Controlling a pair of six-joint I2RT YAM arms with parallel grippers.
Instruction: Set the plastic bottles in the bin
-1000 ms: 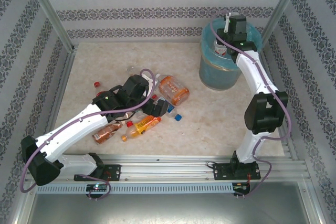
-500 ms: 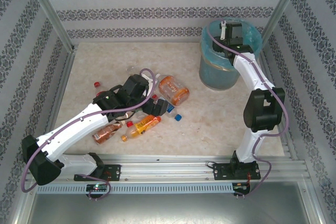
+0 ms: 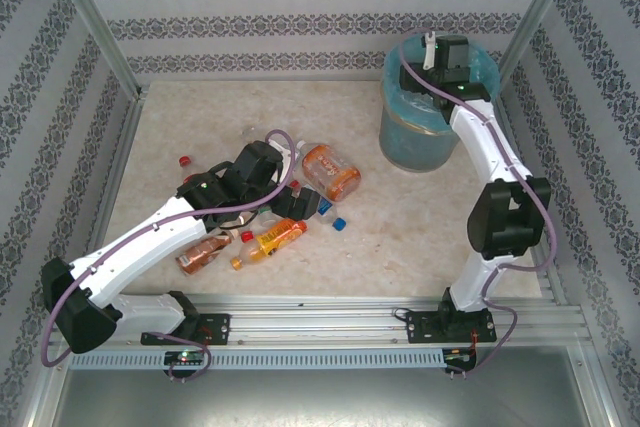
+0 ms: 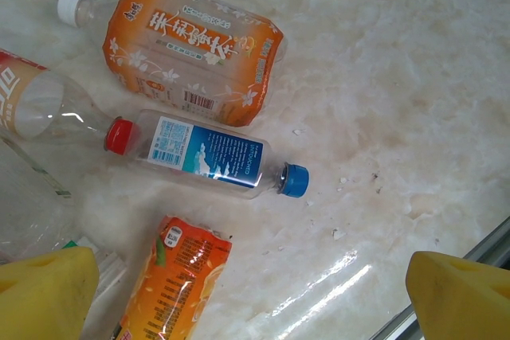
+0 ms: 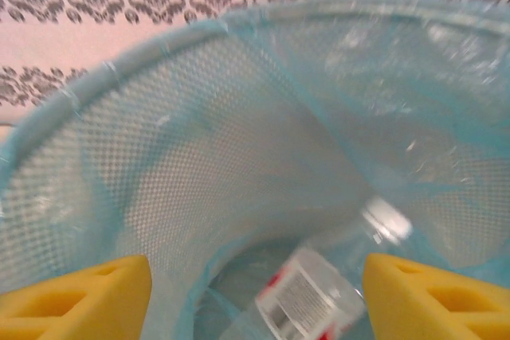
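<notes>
I find the left gripper (image 4: 255, 292) with jaws spread wide and empty; ahead of them a blue-capped bottle (image 4: 211, 157) lies on its side on the table (image 4: 398, 117), an orange-labelled bottle (image 4: 191, 53) beyond it, an orange juice bottle (image 4: 171, 284) just beside the left pad. The right gripper (image 5: 255, 296) hangs over the bin (image 5: 159, 157), jaws parted, holding nothing; a clear white-capped bottle (image 5: 319, 288) lies inside the bin below them, nearer the right pad.

The left arm (image 3: 150, 237) and right arm (image 3: 478, 142) share white link shells, black joint housings and black bases. A purple cable (image 3: 551, 230) trails along each. The tool fingers (image 4: 44, 296) are yellow foam wedges with triangular recesses
</notes>
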